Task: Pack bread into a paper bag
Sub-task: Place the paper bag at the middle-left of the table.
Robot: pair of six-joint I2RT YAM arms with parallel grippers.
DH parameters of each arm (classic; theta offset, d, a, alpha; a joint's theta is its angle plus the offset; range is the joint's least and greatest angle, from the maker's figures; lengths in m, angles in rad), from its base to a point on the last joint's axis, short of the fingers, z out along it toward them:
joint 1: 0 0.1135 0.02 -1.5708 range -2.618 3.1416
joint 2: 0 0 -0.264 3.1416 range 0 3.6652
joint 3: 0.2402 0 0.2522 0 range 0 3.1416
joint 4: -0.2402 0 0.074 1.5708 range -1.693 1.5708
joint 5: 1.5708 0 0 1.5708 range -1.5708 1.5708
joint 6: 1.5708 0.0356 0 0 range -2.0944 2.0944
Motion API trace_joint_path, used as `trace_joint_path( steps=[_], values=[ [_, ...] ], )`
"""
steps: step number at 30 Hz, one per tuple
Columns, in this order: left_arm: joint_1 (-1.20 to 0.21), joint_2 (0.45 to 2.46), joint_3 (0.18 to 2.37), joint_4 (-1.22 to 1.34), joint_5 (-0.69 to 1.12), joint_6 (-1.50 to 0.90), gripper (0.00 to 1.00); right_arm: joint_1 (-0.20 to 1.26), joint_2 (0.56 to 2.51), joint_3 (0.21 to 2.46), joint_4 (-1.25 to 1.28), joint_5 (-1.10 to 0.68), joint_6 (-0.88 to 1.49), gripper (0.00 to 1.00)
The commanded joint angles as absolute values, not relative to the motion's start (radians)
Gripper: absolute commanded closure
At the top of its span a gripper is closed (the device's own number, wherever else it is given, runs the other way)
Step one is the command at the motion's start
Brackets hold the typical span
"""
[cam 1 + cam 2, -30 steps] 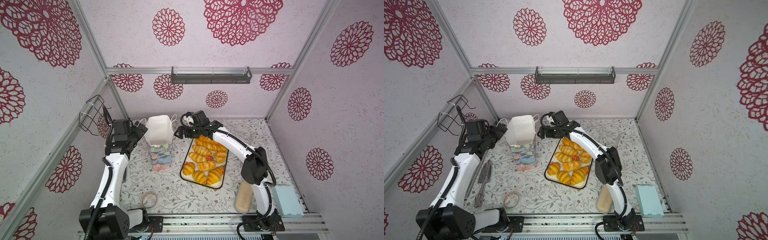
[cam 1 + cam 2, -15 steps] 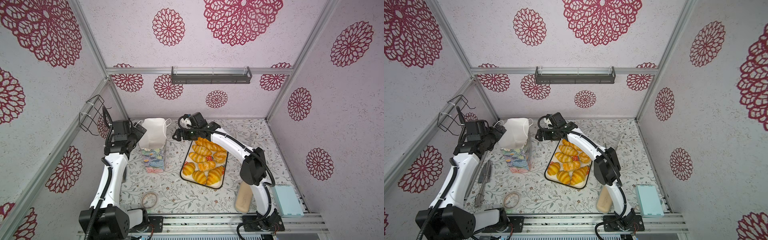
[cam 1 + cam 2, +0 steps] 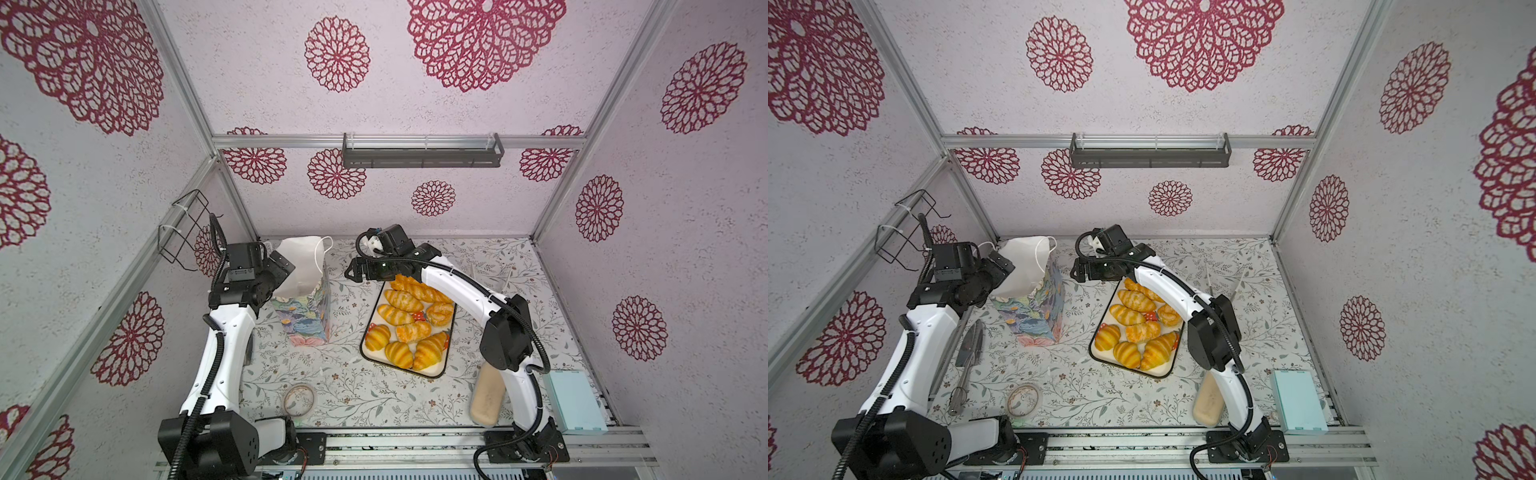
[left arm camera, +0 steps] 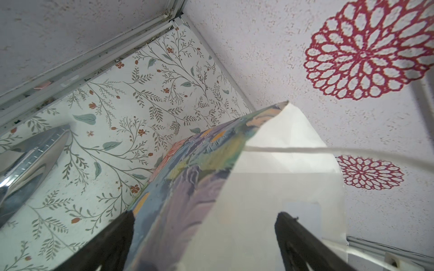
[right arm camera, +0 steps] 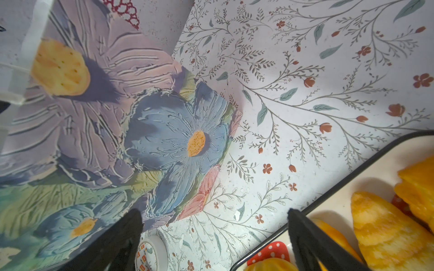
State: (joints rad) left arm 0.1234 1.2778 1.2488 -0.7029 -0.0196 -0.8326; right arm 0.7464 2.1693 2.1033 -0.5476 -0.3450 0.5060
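- Your left gripper (image 4: 204,220) is spread wide. The wall of the paper bag (image 3: 305,309) runs between its fingers (image 4: 117,237), and I cannot tell whether either one touches the paper.
- In both top views that gripper meets the bag's open mouth from 9 o'clock.
- The bag stands at about 10 o'clock on the table (image 3: 353,386), its white inside showing. One cord handle (image 4: 305,149) is strung across the mouth.
- Your right gripper (image 5: 215,219) is also spread wide, with nothing between its fingers. It hangs over bare table between the bag and the tray (image 3: 437,369), at the tray's 11 o'clock corner.
- The bread (image 3: 403,320) lies on the tray, at 3 o'clock from the bag and apart from it.
- A beige block (image 3: 486,397) lies at 5 o'clock on the table, beside your right arm.
- A tape roll (image 3: 299,399) lies at 7 o'clock.
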Motion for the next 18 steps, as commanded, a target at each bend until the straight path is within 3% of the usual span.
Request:
trace_joint_path(
  steps=[1, 9, 13, 18],
  values=[
    [0.13, 1.293, 1.297, -0.777, -0.08, -0.788, 0.03, 0.752, 2.166, 2.137, -0.543, -0.356, 0.494, 0.01],
    [0.129, 1.211, 1.209, -0.634, -0.03, -0.826, 0.0, 0.753, 2.165, 2.131, -0.542, -0.352, 0.497, 0.01],
    [0.128, 1.171, 1.202, -0.554, -0.007, -0.833, 0.27, 0.753, 2.157, 2.116, -0.537, -0.343, 0.495, 0.01],
    [0.128, 1.183, 1.241, -0.539, 0.029, -0.827, 0.32, 0.753, 2.136, 2.075, -0.519, -0.341, 0.497, 0.01]
  ],
)
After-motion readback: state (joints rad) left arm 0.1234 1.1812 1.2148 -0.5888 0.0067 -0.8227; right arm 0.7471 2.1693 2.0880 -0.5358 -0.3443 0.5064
